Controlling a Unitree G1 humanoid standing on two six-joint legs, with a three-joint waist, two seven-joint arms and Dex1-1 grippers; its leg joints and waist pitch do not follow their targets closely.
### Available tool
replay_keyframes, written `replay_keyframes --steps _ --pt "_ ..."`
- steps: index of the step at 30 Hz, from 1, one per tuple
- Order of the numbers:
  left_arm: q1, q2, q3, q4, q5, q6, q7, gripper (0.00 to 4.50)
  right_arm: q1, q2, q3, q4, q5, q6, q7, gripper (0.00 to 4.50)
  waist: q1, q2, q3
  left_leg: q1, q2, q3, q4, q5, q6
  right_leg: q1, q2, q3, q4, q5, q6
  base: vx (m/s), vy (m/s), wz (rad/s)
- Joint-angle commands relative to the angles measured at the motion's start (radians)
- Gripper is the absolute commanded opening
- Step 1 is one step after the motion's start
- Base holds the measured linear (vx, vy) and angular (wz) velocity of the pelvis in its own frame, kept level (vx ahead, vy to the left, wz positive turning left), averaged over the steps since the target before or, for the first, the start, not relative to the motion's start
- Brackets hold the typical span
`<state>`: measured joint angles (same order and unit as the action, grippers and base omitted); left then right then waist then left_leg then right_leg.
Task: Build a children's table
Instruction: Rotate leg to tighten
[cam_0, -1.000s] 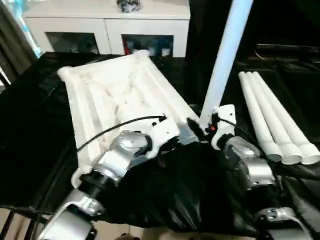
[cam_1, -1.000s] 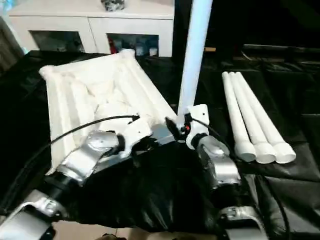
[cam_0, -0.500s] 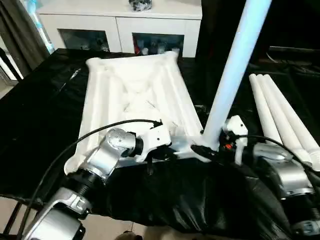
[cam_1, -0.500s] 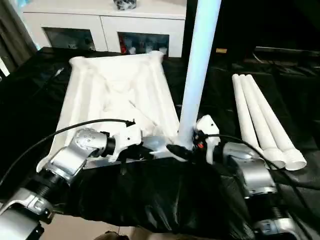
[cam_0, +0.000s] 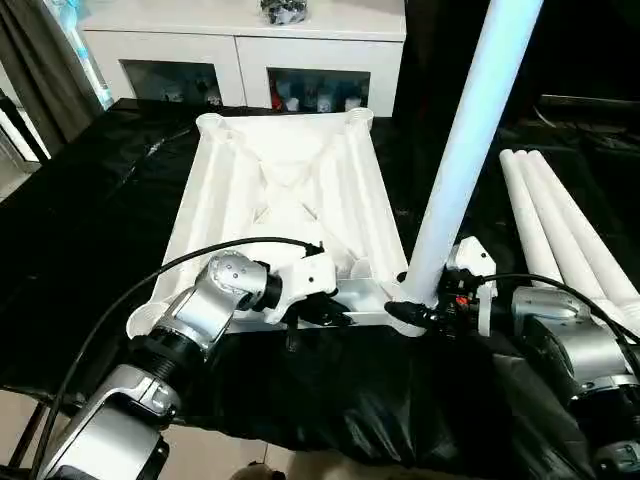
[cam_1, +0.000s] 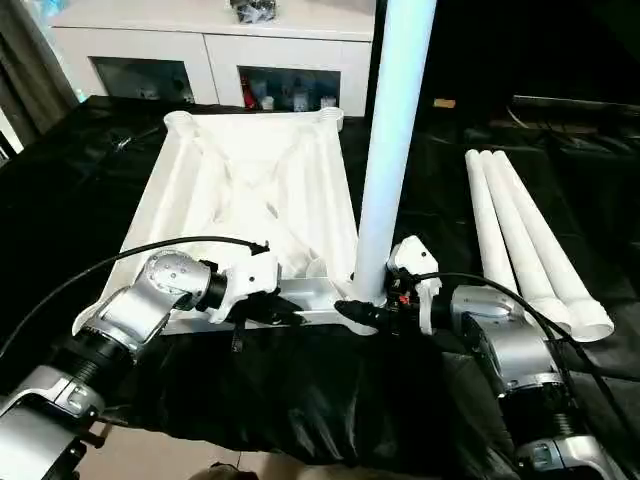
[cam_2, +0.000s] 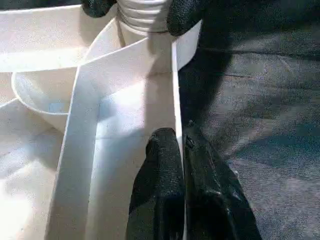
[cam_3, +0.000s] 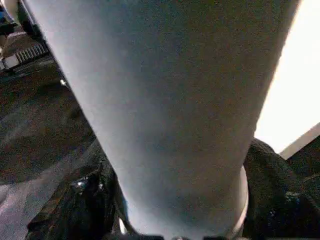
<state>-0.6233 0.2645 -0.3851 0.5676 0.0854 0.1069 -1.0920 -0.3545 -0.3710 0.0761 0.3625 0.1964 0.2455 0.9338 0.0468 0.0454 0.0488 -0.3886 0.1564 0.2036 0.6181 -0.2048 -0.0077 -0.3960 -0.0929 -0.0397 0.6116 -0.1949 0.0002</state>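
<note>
My left gripper (cam_0: 322, 312) is pinched tight on the near rim of the upturned tabletop (cam_0: 285, 190), which lies on the black work table (cam_0: 80, 230). My right gripper (cam_0: 408, 312) is clamped around the upright leg (cam_0: 460, 170) at its corner socket. Three spare legs (cam_0: 560, 235) lie rightward. Risk: a tilted leg could jam or pop out of the socket.

Bkgd: large work table under wrinkled glossy black cover (cam_0: 80, 230), spans most of view. Behind it, low white cabinet w/ two glass doors (cam_0: 240, 60); small coloured items visible inside, too small to ID. Dark object on cabinet top (cam_0: 285, 10). Grey curtain (cam_0: 45, 70) far left. Pale floor strip (cam_0: 200, 465) at near edge. Right bkgd dark.
</note>
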Motion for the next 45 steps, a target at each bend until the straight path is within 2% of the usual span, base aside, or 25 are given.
replay_keyframes --steps 1,3,5,6,8,12,13,15,16,17,20,23,24,28,29,30,31,34,36,37,39,40,41,44,45 --pt "-0.030 -0.086 -0.007 -0.003 0.008 0.056 0.135 0.00 -0.011 0.090 0.030 0.032 -0.018 -0.009 -0.139 2.77 -0.008 -0.013 -0.055 0.024 0.075 -0.038 -0.092 -0.234 0.019 0.035 -0.068 0.035 -0.079 -0.226 -0.275 0.000 0.000 0.00" --pt "-0.030 -0.127 0.001 0.001 0.028 0.085 0.219 0.00 -0.025 0.138 0.012 0.078 -0.053 -0.020 -0.272 2.77 -0.016 -0.011 -0.052 0.029 0.076 -0.041 -0.096 -0.287 -0.011 0.028 -0.067 0.038 -0.090 -0.320 -0.241 0.000 0.000 0.00" --pt "-0.032 -0.161 0.006 0.004 0.043 0.109 0.280 0.00 -0.042 0.178 -0.003 0.114 -0.068 -0.021 -0.361 2.76 -0.025 -0.012 -0.051 0.027 0.074 -0.044 -0.099 -0.310 -0.021 0.029 -0.065 0.037 -0.093 -0.345 -0.226 0.000 0.000 0.00" --pt "-0.030 -0.186 0.011 -0.001 0.046 0.129 0.316 0.00 -0.055 0.203 -0.009 0.141 -0.082 -0.024 -0.424 2.76 -0.025 -0.009 -0.052 0.028 0.073 -0.044 -0.099 -0.311 -0.025 0.027 -0.065 0.037 -0.094 -0.347 -0.221 0.000 0.000 0.00" --pt "-0.025 -0.216 0.013 -0.010 0.051 0.148 0.353 0.00 -0.075 0.238 -0.017 0.174 -0.093 -0.029 -0.500 2.76 -0.027 -0.011 -0.052 0.028 0.070 -0.043 -0.098 -0.314 -0.024 0.025 -0.064 0.038 -0.098 -0.349 -0.212 0.000 0.000 0.00" --pt "-0.014 -0.246 -0.004 -0.037 0.076 0.149 0.377 0.00 -0.121 0.305 -0.044 0.228 -0.125 -0.071 -0.612 2.76 -0.032 -0.010 -0.057 0.022 0.069 -0.043 -0.098 -0.273 -0.005 0.028 -0.062 0.037 -0.095 -0.284 -0.212 0.000 0.000 0.00" --pt "-0.012 -0.244 -0.009 -0.042 0.078 0.142 0.372 0.00 -0.123 0.310 -0.050 0.228 -0.116 -0.076 -0.607 3.46 -0.032 -0.009 -0.057 0.021 0.069 -0.041 -0.096 -0.269 0.002 0.029 -0.062 0.037 -0.093 -0.262 -0.217 0.000 0.000 0.00" --pt "-0.007 -0.237 -0.019 -0.052 0.083 0.131 0.363 0.00 -0.128 0.314 -0.060 0.230 -0.102 -0.082 -0.593 3.52 -0.032 -0.013 -0.060 0.017 0.070 -0.041 -0.095 -0.234 0.024 0.035 -0.063 0.037 -0.086 -0.202 -0.231 0.000 0.000 0.00" --pt "-0.003 -0.227 -0.027 -0.060 0.083 0.114 0.350 0.00 -0.128 0.310 -0.062 0.226 -0.093 -0.084 -0.577 3.52 -0.032 -0.011 -0.060 0.017 0.071 -0.041 -0.095 -0.227 0.029 0.035 -0.063 0.037 -0.085 -0.192 -0.235 0.000 0.000 0.00" --pt "-0.003 -0.227 -0.027 -0.060 0.083 0.114 0.350 0.00 -0.128 0.310 -0.062 0.226 -0.093 -0.084 -0.577 3.83 -0.032 -0.010 -0.059 0.017 0.071 -0.040 -0.095 -0.222 0.036 0.035 -0.062 0.036 -0.085 -0.180 -0.242 0.000 0.000 0.00" --pt "0.024 -0.177 -0.041 -0.099 0.064 0.065 0.257 0.00 -0.112 0.255 -0.050 0.184 -0.078 -0.101 -0.465 3.95 -0.032 -0.012 -0.063 0.015 0.072 -0.039 -0.091 -0.202 0.057 0.040 -0.063 0.036 -0.080 -0.139 -0.255 0.000 0.000 0.00" --pt "0.035 -0.139 -0.046 -0.110 0.056 0.032 0.203 0.00 -0.093 0.197 -0.032 0.146 -0.068 -0.106 -0.361 3.95 -0.029 -0.007 -0.063 0.016 0.073 -0.037 -0.088 -0.177 0.080 0.041 -0.062 0.035 -0.076 -0.097 -0.267 0.000 0.000 0.00" --pt "0.038 -0.129 -0.046 -0.112 0.055 0.030 0.189 0.00 -0.086 0.178 -0.025 0.135 -0.069 -0.110 -0.330 3.95 -0.027 -0.009 -0.062 0.014 0.074 -0.037 -0.087 -0.170 0.086 0.042 -0.063 0.035 -0.074 -0.085 -0.270 0.000 0.000 0.00" --pt "0.045 -0.090 -0.047 -0.116 0.042 -0.004 0.129 0.00 -0.061 0.114 -0.010 0.094 -0.049 -0.114 -0.204 3.95 -0.023 -0.007 -0.062 0.018 0.076 -0.036 -0.086 -0.174 0.091 0.040 -0.063 0.035 -0.074 -0.092 -0.280 0.000 0.000 0.00" --pt "0.048 -0.070 -0.043 -0.124 0.024 -0.013 0.088 0.00 -0.043 0.077 0.000 0.059 -0.026 -0.104 -0.118 3.95 -0.018 -0.004 -0.062 0.020 0.077 -0.036 -0.087 -0.176 0.089 0.040 -0.063 0.035 -0.075 -0.092 -0.280 0.000 0.000 0.00" --pt "0.049 -0.065 -0.042 -0.127 0.020 -0.015 0.078 0.00 -0.039 0.069 0.003 0.051 -0.021 -0.101 -0.099 3.95 -0.016 -0.005 -0.062 0.021 0.077 -0.035 -0.086 -0.181 0.089 0.039 -0.063 0.036 -0.074 -0.093 -0.283 0.000 0.000 0.00" --pt "0.051 -0.037 -0.038 -0.133 -0.001 -0.030 0.016 0.00 -0.018 0.021 0.016 0.004 0.012 -0.077 0.010 3.95 -0.012 -0.007 -0.061 0.021 0.078 -0.036 -0.087 -0.182 0.091 0.042 -0.063 0.035 -0.074 -0.092 -0.283 0.000 0.000 0.00" --pt "0.047 -0.006 -0.036 -0.126 -0.018 -0.047 -0.052 0.00 0.001 -0.029 0.035 -0.038 0.038 -0.050 0.109 3.95 -0.003 -0.004 -0.063 0.021 0.081 -0.034 -0.085 -0.154 0.102 0.040 -0.061 0.033 -0.065 -0.048 -0.292 0.000 0.000 0.00" --pt "0.044 0.014 -0.039 -0.126 -0.030 -0.056 -0.098 0.00 0.011 -0.056 0.052 -0.057 0.046 -0.036 0.164 3.95 0.001 -0.004 -0.062 0.020 0.081 -0.033 -0.085 -0.160 0.103 0.040 -0.064 0.033 -0.065 -0.061 -0.299 0.000 0.000 0.00" --pt "0.042 0.029 -0.041 -0.125 -0.040 -0.060 -0.135 0.00 0.016 -0.076 0.067 -0.066 0.046 -0.029 0.203 3.95 0.002 -0.001 -0.062 0.020 0.081 -0.034 -0.085 -0.163 0.099 0.040 -0.064 0.033 -0.065 -0.068 -0.299 0.000 0.000 0.00" --pt "0.038 0.050 -0.043 -0.123 -0.053 -0.062 -0.181 0.00 0.022 -0.103 0.089 -0.077 0.042 -0.028 0.250 3.95 0.004 -0.004 -0.062 0.020 0.081 -0.033 -0.086 -0.169 0.094 0.042 -0.063 0.032 -0.066 -0.084 -0.296 0.000 0.000 0.00" --pt "0.034 0.059 -0.044 -0.118 -0.055 -0.071 -0.196 0.00 0.021 -0.113 0.098 -0.078 0.040 -0.025 0.268 3.95 0.005 0.001 -0.062 0.022 0.082 -0.033 -0.086 -0.174 0.089 0.039 -0.064 0.033 -0.067 -0.088 -0.298 0.000 0.000 0.00" --pt "0.034 0.060 -0.044 -0.117 -0.055 -0.073 -0.198 0.00 0.020 -0.115 0.099 -0.078 0.040 -0.023 0.272 3.68 0.006 0.000 -0.063 0.023 0.082 -0.033 -0.085 -0.175 0.087 0.038 -0.063 0.032 -0.067 -0.086 -0.300 0.000 0.000 0.00" --pt "0.028 0.084 -0.046 -0.099 -0.055 -0.095 -0.240 0.00 0.011 -0.134 0.119 -0.080 0.034 -0.016 0.315 3.61 0.010 0.002 -0.062 0.024 0.082 -0.033 -0.087 -0.179 0.075 0.038 -0.063 0.033 -0.066 -0.084 -0.302 0.000 0.000 0.00" --pt "0.027 0.088 -0.046 -0.095 -0.055 -0.095 -0.247 0.00 0.007 -0.136 0.123 -0.079 0.032 -0.016 0.322 3.44 0.010 0.003 -0.063 0.024 0.081 -0.033 -0.086 -0.181 0.074 0.038 -0.063 0.033 -0.066 -0.084 -0.303 0.000 0.000 0.00"
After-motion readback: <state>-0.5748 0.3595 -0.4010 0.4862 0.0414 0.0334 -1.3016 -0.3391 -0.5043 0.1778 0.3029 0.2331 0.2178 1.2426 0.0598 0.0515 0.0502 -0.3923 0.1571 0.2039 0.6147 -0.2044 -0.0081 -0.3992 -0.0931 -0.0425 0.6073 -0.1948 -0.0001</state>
